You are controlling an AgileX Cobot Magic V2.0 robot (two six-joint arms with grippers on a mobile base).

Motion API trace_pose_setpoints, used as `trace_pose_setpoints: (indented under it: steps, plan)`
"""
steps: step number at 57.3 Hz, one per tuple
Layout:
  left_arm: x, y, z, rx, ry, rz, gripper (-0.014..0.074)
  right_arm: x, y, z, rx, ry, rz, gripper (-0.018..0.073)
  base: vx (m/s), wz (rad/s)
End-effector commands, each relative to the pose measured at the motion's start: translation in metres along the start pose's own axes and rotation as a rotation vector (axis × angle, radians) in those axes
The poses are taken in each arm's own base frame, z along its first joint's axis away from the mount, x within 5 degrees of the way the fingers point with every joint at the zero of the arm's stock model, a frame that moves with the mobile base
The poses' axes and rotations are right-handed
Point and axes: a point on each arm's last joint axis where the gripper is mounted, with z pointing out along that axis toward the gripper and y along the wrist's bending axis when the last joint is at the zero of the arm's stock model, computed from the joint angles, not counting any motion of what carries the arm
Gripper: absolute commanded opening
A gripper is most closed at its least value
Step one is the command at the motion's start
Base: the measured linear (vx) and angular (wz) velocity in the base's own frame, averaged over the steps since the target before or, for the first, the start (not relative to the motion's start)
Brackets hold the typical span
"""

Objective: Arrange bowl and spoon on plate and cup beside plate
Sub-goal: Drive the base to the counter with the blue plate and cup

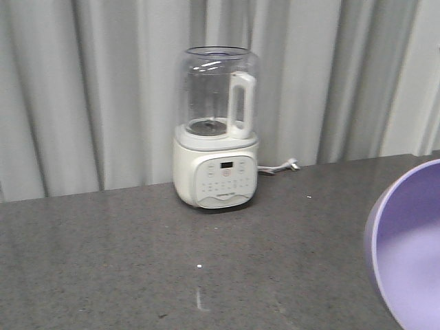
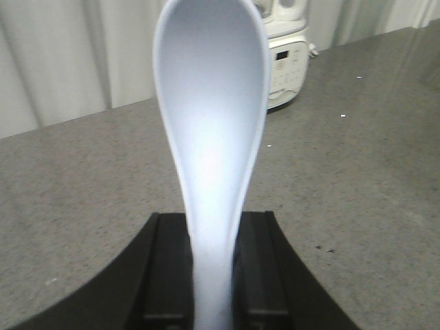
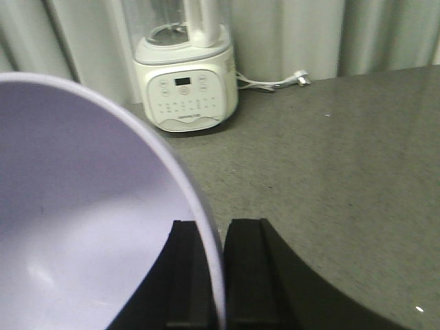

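Left gripper [image 2: 213,271] clamped on the spoon [image 2: 212,110], right gripper [image 3: 221,271] pinching the bowl [image 3: 82,227] by its rim over the right edge of the counter [image 1: 323,227], I'd land the bowl level first, plate seemingly out of sight.

A dark grey speckled countertop [image 1: 103,261] runs back to a pale, vertically pleated curtain [image 1: 69,89] that closes off the whole rear of the scene. Against the curtain stands a cream blender [image 1: 216,130] (clear jar, white handle, button panel in front). Its pale cord [image 1: 278,167] trails along the countertop just beside it, under soft, even light.
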Motion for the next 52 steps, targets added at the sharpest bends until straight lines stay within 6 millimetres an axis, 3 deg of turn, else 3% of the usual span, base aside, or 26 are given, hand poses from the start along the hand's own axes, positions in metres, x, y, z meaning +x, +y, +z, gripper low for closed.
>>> trace_pose_setpoints:
  steps: [1,52]
  plan:
    - [-0.0132,-0.0015,-0.0045,0.013,-0.106,-0.006,0.0,-0.0139,0.0016,-0.0051,0.008,-0.1,0.004,-0.0009,-0.11,-0.67]
    - [-0.0131,-0.0015,-0.0045,0.013,-0.105,-0.006,0.0,-0.0139,0.0016,-0.0051,0.008,-0.1,0.005,-0.0009,-0.08,-0.71]
